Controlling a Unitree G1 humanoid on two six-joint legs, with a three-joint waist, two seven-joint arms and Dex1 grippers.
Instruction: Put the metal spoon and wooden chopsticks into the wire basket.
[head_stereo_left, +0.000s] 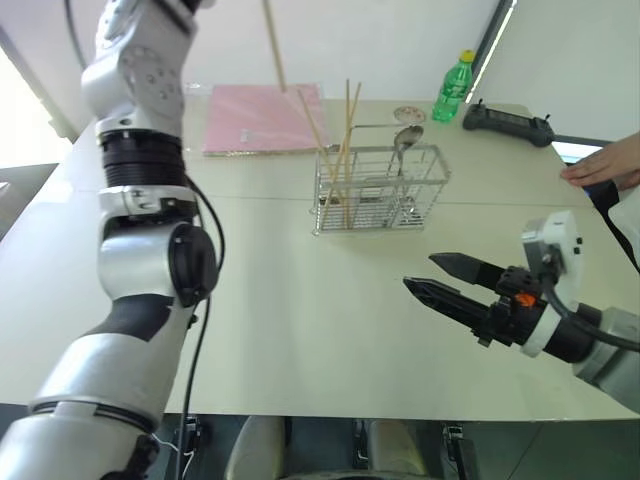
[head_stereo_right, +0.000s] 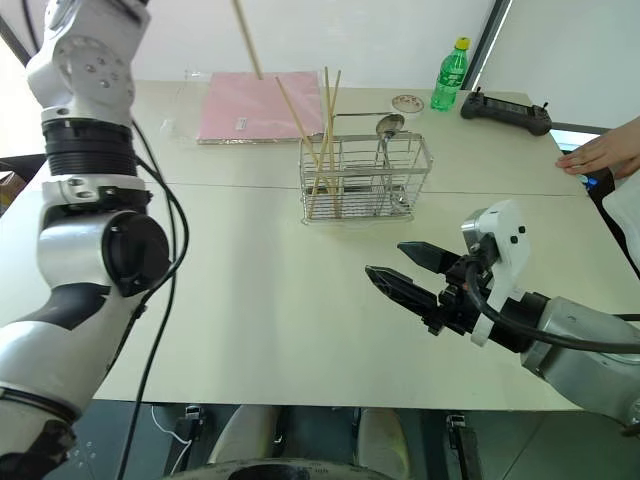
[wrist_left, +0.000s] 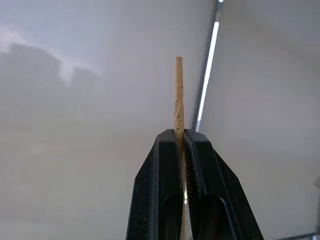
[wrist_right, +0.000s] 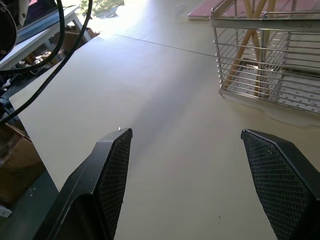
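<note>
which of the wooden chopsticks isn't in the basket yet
The wooden chopstick pinched in the left gripper, raised above the pink sheet. The other chopsticks already stand leaning inside the wire basket.

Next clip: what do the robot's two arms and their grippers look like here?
Both arms have glossy white and grey shells with black joint rings. A loose black cable runs down the left arm. The right gripper has two tapered black fingers with cross-hatched pads, an orange part and a white housing behind. The left gripper has matching black fingers.
</note>
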